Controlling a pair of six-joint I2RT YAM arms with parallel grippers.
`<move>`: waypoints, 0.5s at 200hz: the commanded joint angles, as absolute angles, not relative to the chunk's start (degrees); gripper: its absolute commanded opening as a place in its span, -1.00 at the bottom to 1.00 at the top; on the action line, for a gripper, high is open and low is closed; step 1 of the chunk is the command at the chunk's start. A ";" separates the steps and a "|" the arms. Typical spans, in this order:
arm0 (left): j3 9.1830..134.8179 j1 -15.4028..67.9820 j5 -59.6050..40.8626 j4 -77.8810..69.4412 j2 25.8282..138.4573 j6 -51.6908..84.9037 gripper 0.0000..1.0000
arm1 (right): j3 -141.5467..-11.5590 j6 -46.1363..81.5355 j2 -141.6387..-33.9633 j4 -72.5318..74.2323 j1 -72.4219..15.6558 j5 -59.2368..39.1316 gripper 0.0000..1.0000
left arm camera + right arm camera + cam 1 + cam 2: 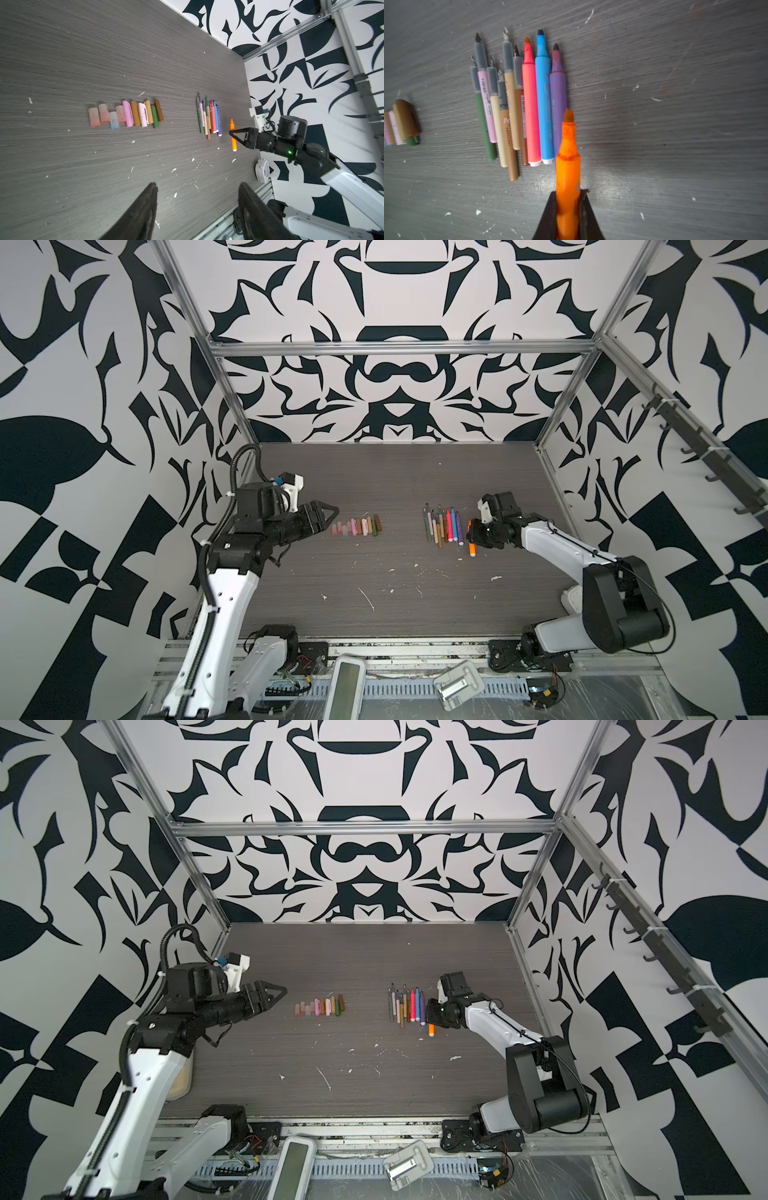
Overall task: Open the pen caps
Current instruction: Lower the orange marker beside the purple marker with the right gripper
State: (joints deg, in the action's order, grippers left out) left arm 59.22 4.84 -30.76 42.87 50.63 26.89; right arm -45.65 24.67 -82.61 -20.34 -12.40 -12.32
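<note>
**A:** So, where do things stand?

**B:** Your right fingers [547, 218] are clamped on the orange pen [568, 170], its tip bare. It sits low over the surface [395, 593], perhaps touching, at three o'clock of the row of pens [449, 524]. The pen caps [357, 526] lie in their own row, well apart at nine o'clock. Your left fingers [143, 212] stand apart, empty.

**A:** And setting it down?

**B:** Lower it level, parallel to the purple pen [558, 93] and just beside it. Let go only once the barrel rests, I'd say, or it may roll. Then lift straight up, so you don't nudge its neighbours.
</note>
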 commanded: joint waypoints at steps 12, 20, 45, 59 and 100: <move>62.60 4.76 -32.23 55.19 46.76 23.57 0.30 | -49.52 20.77 -84.24 -19.30 -12.34 -10.00 -1.00; 63.85 4.82 -30.25 57.44 46.12 21.73 0.30 | -50.00 20.53 -84.94 -18.89 -12.39 -9.68 -1.00; 59.32 5.99 -24.67 55.73 42.37 21.59 0.30 | -50.76 20.82 -86.86 -16.37 -12.26 -9.05 -1.00; 54.18 5.98 -22.27 52.82 39.99 23.38 0.29 | -51.18 21.95 -88.03 -14.86 -12.13 -9.31 -1.00; 52.57 5.42 -18.78 50.77 38.33 25.08 0.26 | -49.58 23.36 -90.03 -8.88 -11.91 -7.81 -1.00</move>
State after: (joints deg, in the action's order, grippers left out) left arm 54.13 5.80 -22.37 52.12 39.53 24.10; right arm -49.17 22.37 -90.04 -14.17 -12.32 -9.54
